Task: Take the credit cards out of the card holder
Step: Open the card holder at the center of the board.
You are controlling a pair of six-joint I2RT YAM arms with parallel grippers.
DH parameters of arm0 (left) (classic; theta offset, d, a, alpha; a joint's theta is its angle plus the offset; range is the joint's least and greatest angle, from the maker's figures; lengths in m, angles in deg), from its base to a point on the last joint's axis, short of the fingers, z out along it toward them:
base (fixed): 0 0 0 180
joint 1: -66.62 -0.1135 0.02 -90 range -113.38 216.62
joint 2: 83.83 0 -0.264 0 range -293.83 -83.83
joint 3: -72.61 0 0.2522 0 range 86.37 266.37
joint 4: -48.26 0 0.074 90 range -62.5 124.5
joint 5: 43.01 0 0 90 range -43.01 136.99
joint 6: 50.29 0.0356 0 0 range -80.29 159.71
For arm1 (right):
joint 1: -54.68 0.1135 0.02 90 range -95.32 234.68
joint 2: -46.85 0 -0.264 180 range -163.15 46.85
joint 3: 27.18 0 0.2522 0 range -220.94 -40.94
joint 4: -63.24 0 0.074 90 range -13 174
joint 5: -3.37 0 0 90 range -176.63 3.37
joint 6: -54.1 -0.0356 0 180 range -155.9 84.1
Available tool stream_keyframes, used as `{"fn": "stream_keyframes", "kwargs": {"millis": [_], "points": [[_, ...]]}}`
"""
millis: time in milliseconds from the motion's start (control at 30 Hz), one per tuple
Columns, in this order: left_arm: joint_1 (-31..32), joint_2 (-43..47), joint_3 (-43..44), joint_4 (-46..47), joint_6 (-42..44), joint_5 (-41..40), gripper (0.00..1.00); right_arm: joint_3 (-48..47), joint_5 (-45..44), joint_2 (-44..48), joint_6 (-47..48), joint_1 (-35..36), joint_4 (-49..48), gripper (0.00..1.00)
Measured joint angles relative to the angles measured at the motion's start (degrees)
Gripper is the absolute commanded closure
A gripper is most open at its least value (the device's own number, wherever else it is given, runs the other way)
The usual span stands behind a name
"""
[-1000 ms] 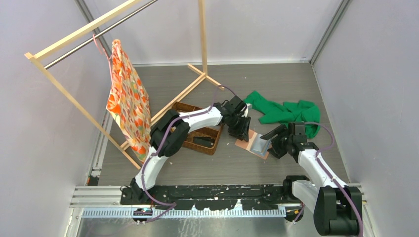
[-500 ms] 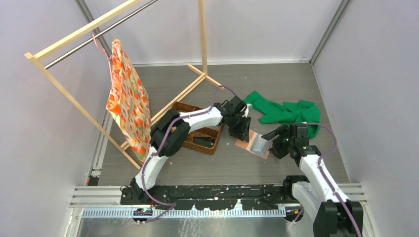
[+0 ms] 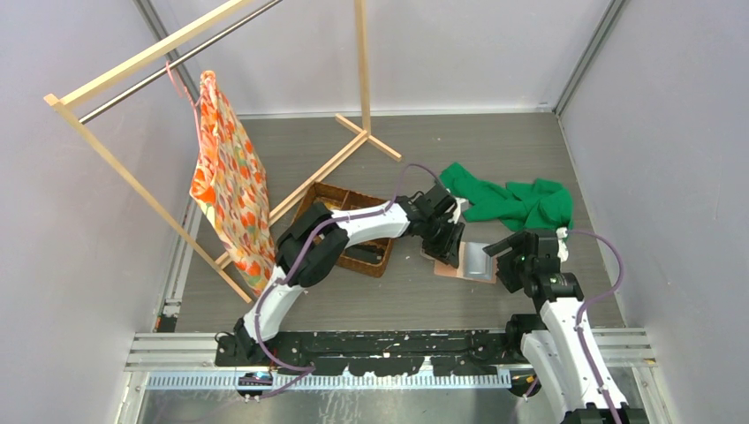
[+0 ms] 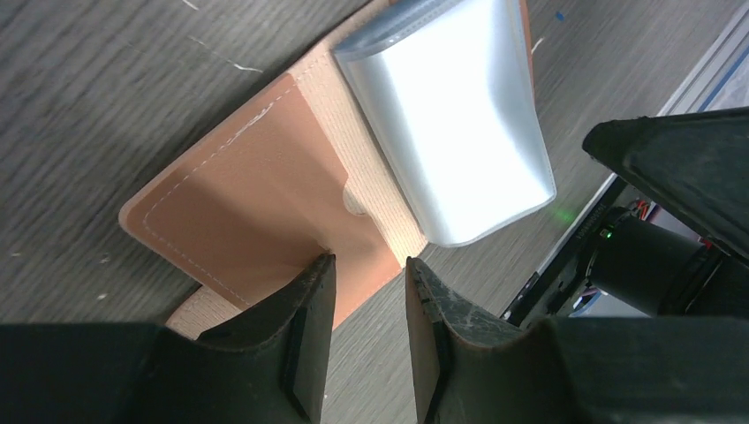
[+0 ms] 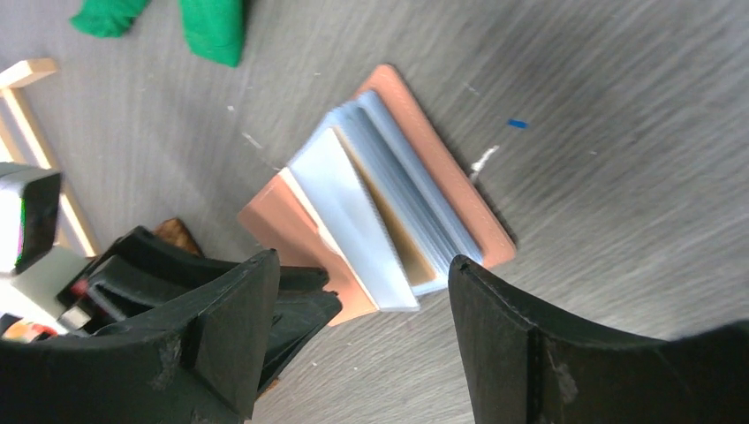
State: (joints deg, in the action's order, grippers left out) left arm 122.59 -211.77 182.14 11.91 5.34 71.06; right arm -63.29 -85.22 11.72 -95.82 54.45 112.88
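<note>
While the left gripper [image 4: 368, 265] stands with its jaws partly apart, its two fingers [image 4: 309, 344] meet the corner of the card holder [image 4: 256, 194] at lower centre of the left wrist frame. A gap shows between them and nothing is clamped across it. Whether the tips press on the tan cover cannot be told.

In the top view the holder lies open on the grey table [image 3: 397, 150], right of centre. Its long axis runs left to right, dropping slightly toward the lower right. The tan cover lies flat toward the left gripper. The silvery sleeve stack [image 4: 450, 124] rises from the fold toward the right gripper [image 3: 505, 261].

The left arm leaves its base at lower left, lifts its elbow over the brown basket [image 3: 375, 262], and runs its white forearm rightward, wrist tipped down onto the holder. The right arm rises from lower right, its gripper pointing left at the holder, jaws spread wide and empty, just beside the raised sleeves.

Only the left wrist view shows the cover stitching and the beige woven band along the fold. Only the right wrist view shows the sleeves fanned edge-on, with a second tan cover beneath them. The top view shows the green cloth [image 3: 517, 201] above the holder, the orange patterned cloth [image 3: 230, 190] and the wooden rack [image 3: 362, 62].
</note>
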Motion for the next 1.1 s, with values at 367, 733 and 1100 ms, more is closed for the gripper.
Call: {"fn": "stream_keyframes", "kwargs": {"millis": [367,733,1100], "points": [[0.5,0.0,0.4,-0.4,0.4,-0.3,0.63,-1.6,2.6,-9.6,5.1,-3.7,-0.5,0.25],[-2.2,3.3,-1.4,-2.7,0.5,-2.0,0.63,-3.1,6.4,-15.2,8.2,-3.7,-7.2,0.25],[-3.5,3.2,-2.0,-3.0,0.5,-2.0,0.64,-3.1,7.8,-21.3,9.0,-3.8,-12.3,0.25]]}}
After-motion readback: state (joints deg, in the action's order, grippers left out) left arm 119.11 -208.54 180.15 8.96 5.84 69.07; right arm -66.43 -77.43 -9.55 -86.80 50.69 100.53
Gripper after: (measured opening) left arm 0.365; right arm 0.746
